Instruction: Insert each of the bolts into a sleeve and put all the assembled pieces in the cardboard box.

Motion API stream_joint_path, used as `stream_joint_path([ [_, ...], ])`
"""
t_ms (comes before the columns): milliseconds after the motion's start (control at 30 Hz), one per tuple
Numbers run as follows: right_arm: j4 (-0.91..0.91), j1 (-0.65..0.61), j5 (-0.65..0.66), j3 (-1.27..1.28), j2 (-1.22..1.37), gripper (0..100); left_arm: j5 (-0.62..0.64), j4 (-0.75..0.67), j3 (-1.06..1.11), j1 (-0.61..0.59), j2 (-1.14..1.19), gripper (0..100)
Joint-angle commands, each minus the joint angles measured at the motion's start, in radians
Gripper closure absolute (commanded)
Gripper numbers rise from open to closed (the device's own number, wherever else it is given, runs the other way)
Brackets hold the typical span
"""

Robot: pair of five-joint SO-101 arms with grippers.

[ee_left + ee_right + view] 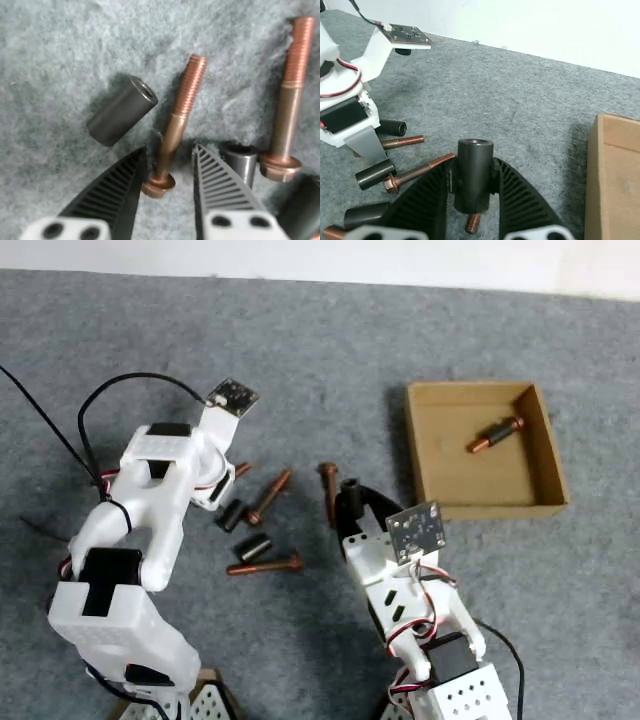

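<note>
We have one assembled piece [495,435] in the box [450,475]. Our right gripper [472,166] clamps a sleeve [475,150], our left gripper [170,150] stands apart around a bolt [183,100], and other bolts wait.

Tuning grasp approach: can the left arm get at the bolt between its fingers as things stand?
Probably yes. The left gripper is open, its fingers straddling the bolt near its head; the sleeve beside the shank lies apart from it.

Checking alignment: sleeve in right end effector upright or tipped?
Upright: the sleeve stands vertical, open bore up, clamped in the right end effector.
</note>
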Motion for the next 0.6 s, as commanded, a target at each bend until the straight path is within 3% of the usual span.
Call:
stream_joint_path([
  [0, 0.002, 0.010, 0.005, 0.044, -0.024, 99.5, -0.006, 0.023, -0.024, -0.022, 0.002, 85],
  [567, 0.002, 0.010, 0.005, 0.071, -0.028, 99.5, -0.006, 0.083, -0.019, -0.042, 0.002, 85],
])
